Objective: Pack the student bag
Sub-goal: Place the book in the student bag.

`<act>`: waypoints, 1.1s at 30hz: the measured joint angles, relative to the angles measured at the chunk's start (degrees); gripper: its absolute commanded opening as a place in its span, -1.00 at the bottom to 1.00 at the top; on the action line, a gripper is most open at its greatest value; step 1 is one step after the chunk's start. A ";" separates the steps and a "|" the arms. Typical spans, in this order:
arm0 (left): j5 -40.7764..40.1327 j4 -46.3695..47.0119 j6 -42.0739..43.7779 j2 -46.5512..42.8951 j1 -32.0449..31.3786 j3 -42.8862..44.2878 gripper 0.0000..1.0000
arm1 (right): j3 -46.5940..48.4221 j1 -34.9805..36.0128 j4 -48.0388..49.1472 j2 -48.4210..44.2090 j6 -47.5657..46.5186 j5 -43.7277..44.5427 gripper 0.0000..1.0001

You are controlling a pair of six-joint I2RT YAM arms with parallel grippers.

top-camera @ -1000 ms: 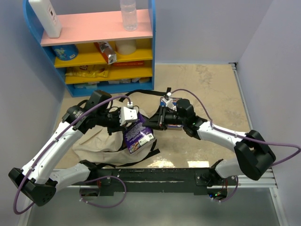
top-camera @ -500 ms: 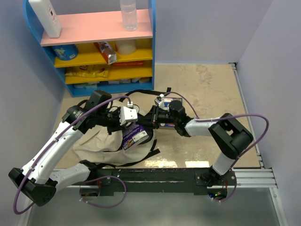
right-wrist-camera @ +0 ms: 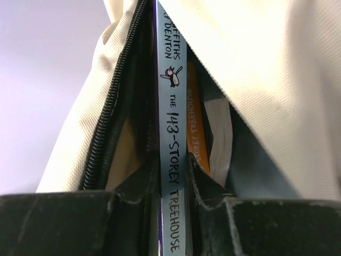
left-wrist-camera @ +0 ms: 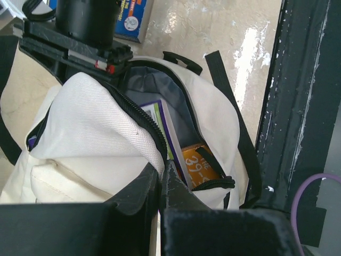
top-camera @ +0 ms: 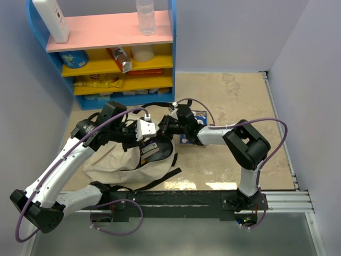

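The student bag [top-camera: 114, 162], cream canvas with black straps, lies on the table in front of the left arm. My left gripper [top-camera: 145, 132] is shut on the zipper edge of the bag [left-wrist-camera: 90, 122] and holds its mouth up and open. My right gripper [top-camera: 166, 127] is shut on the pale-blue spine of a purple book [right-wrist-camera: 170, 106], which stands upright inside the bag's opening [top-camera: 154, 150]. Beside it in the bag sits an orange book [right-wrist-camera: 196, 117], also seen from the left wrist [left-wrist-camera: 200, 165]. The bag's grey lining [left-wrist-camera: 170, 90] shows behind them.
A blue book [top-camera: 199, 115] lies on the table just right of the right gripper. A blue shelf unit [top-camera: 106, 53] with a bottle, snacks and a white box stands at the back left. The black mounting rail [top-camera: 176, 197] runs along the near edge. Walls close both sides.
The right arm has swung left and carried the purple book from above the bag down into its opening. The left arm has kept still, holding the bag's edge.
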 measured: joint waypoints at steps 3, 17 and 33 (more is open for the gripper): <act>-0.42 0.57 0.00 0.22 0.00 0.00 -0.97 | 2.51 2.36 -3.32 0.48 -1.75 3.78 -1.00; 0.63 -0.44 -0.02 0.26 -0.09 0.00 -0.97 | 8.48 21.49 -19.89 -0.55 -10.73 26.12 0.23; 1.29 -0.11 -0.02 0.26 -0.22 0.00 -0.96 | -6.10 1.51 -31.61 -27.89 -18.82 30.64 0.70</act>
